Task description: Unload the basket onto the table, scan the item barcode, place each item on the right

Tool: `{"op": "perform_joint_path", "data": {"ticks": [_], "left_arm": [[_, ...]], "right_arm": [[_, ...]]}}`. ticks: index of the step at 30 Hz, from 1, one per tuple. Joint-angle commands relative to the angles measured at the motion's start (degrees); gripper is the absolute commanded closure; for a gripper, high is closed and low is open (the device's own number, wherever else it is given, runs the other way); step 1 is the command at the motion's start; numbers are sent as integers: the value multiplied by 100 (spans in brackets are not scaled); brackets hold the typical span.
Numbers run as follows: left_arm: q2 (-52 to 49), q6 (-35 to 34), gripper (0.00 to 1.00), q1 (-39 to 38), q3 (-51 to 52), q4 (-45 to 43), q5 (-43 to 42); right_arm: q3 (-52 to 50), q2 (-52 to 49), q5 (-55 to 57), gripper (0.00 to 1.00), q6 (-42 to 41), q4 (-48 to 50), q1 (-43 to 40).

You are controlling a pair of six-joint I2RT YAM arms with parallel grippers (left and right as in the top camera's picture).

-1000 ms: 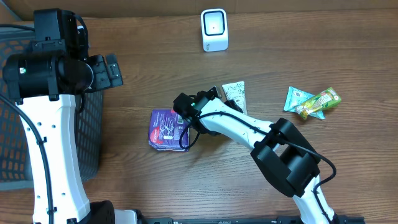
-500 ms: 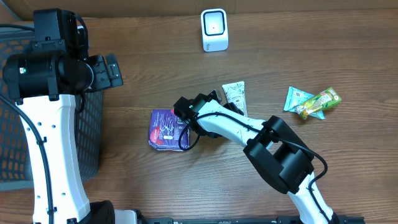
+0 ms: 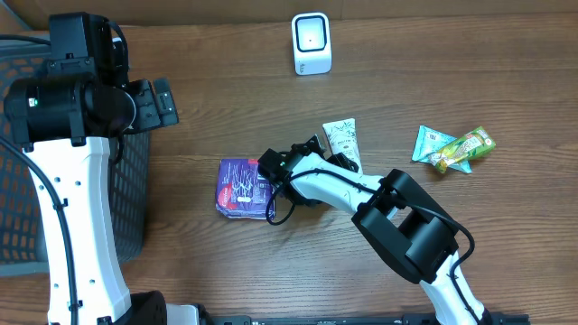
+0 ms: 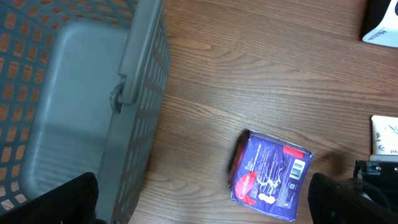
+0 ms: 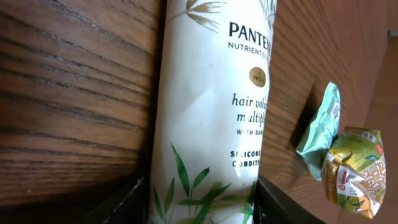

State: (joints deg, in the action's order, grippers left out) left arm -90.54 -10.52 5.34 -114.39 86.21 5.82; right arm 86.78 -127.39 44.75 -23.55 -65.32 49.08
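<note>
A white Pantene tube (image 5: 211, 106) with green leaf print lies on the wooden table, and my right gripper (image 5: 199, 202) is closing on its lower end, one dark finger against each side. From overhead the tube (image 3: 341, 137) sits at mid-table with the right gripper (image 3: 325, 155) at its near end. The white barcode scanner (image 3: 312, 42) stands at the far edge. My left gripper (image 4: 202, 208) hangs open and high, holding nothing, above the basket's edge and a purple pack (image 4: 270, 176).
A grey mesh basket (image 3: 135, 185) fills the left side (image 4: 134, 68). The purple pack (image 3: 242, 188) lies just left of the right wrist. A pale green packet (image 3: 431, 143) and a yellow-green snack bag (image 3: 468, 147) lie to the right (image 5: 354, 168).
The right gripper has closed in on the tube's end, and the tube has swung slightly. The left arm has stayed still.
</note>
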Motion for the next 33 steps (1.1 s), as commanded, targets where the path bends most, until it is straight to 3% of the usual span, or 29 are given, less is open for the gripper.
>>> {"op": "perform_joint_path", "data": {"ticks": [1,5,8,15,25,33], "left_arm": [[22,-20,1,-11,-122,11,-31],[22,-20,1,-11,-122,11,-31],[22,-20,0,-11,-122,11,-31],[22,-20,1,-11,-122,11,-31],[22,-20,0,-11,-122,11,-31],[22,-20,1,-11,-122,11,-31]], "right_arm": [[-321,-166,-498,47,-28,55,-9],[-319,-166,-498,57,-28,83,-9],[-319,-164,-498,78,-28,87,-9],[-201,-162,-778,96,-55,-92,2],[599,619,-2656,96,2,-205,-407],[667,1803,-6078,96,802,455,-1320]]}}
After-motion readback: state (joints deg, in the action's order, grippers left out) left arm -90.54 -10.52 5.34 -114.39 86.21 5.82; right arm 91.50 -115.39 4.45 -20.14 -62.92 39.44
